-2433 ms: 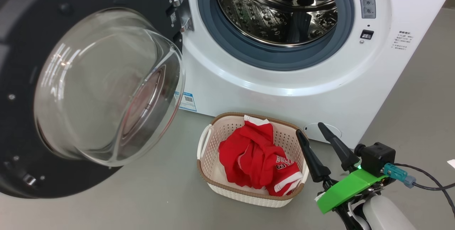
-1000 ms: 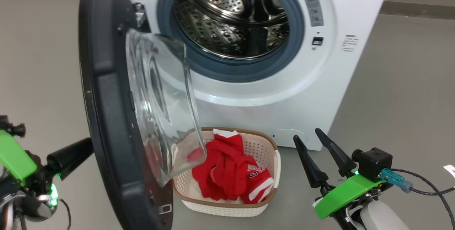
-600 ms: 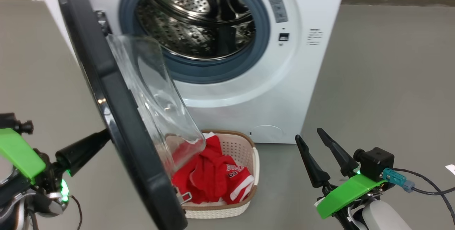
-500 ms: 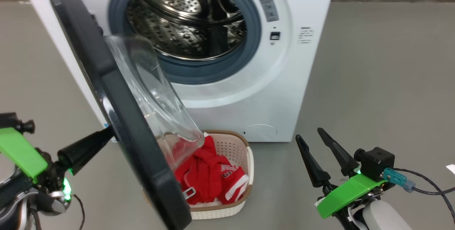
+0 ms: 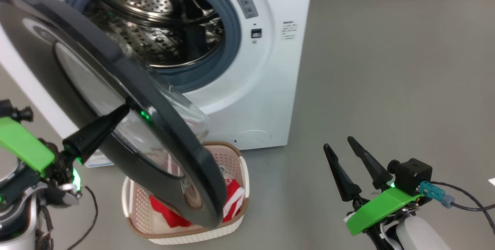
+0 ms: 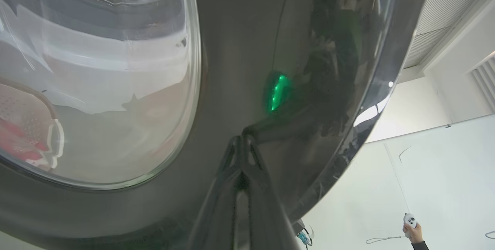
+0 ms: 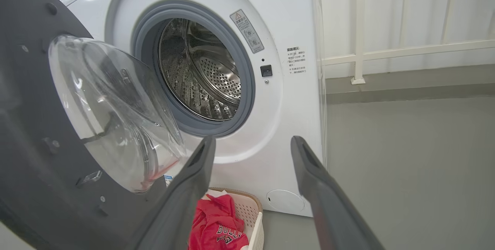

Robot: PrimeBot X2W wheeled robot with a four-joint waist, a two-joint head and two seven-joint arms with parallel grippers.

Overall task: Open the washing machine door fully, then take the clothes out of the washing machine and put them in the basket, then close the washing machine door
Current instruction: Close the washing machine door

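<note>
"How far along are you?"

"Start with the washing machine (image 5: 267,87). Its mouth is uncovered, and as far as I can see into the drum (image 5: 154,22) nothing is left inside. I'd call the opening and the emptying done."

"And the washing machine door (image 5: 33,22)?"

"It's partway round on its hinge, with its black outer face turned toward me. It isn't against the gasket and isn't latched, so I judge closing it is the one step left."

"Where did the laundry go?"

"The basket (image 5: 232,150) sits on the floor (image 5: 386,68), just in front of the machine's bottom front edge and below the door's lower rim. The clothes (image 5: 164,210) lie inside it, and red fabric shows past the door at the basket's right end."

"Your hands?"

"My left gripper (image 5: 122,110) is pinched together on nothing, with its tips touching the door's outer face. I read that as a push. My right gripper (image 5: 338,142) is spread wide and empty, over the floor well off to the machine's right."
</note>
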